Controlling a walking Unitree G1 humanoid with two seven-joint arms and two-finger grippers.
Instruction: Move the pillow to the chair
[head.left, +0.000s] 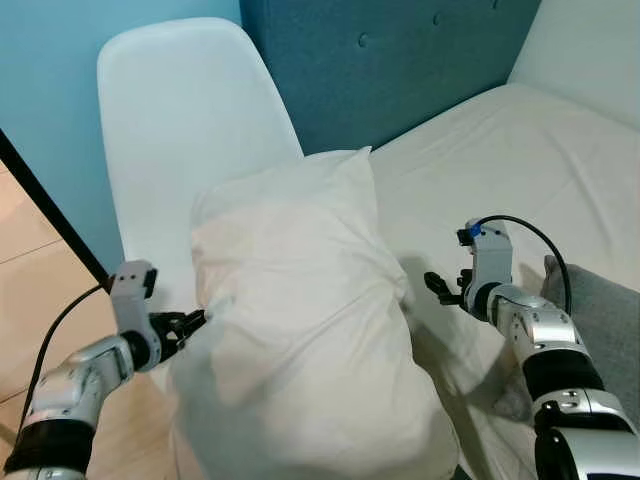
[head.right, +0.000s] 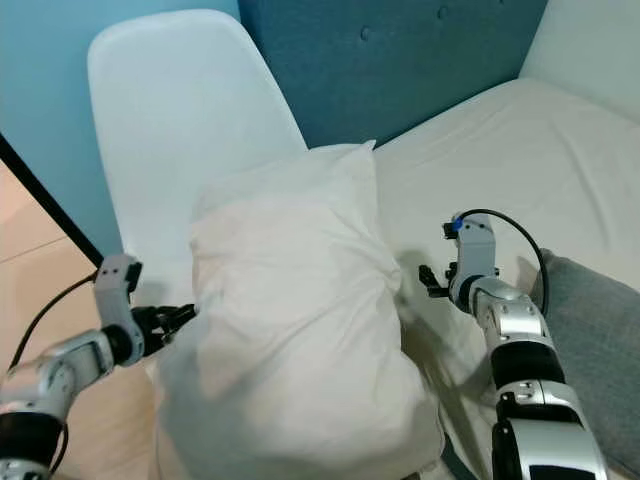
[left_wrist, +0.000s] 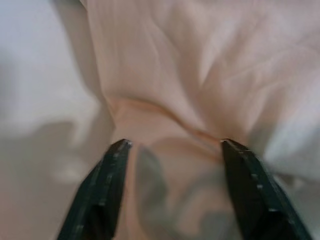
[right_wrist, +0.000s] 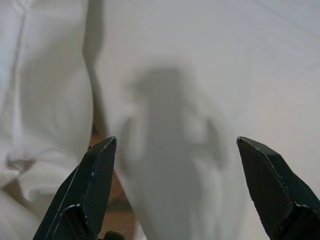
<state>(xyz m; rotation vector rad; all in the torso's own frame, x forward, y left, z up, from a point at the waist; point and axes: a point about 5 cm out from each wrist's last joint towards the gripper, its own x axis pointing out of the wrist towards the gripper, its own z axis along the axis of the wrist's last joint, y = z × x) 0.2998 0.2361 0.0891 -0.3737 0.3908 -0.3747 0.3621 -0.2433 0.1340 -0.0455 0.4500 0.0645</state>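
**Pillow on chair, both grippers spread**

White pillow (head.left: 300, 330) lies on white chair (head.left: 180, 110), its far end toward bed (head.left: 520, 150); L gripper (head.left: 190, 325) at pillow's left edge, fingers apart; R gripper (head.left: 437, 286) just beside pillow, fingers wide, holding nothing.

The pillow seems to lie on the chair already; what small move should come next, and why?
Probably draw the left gripper back: the pillow rests on the white chair, both grippers are open, and the right gripper is already apart from it.
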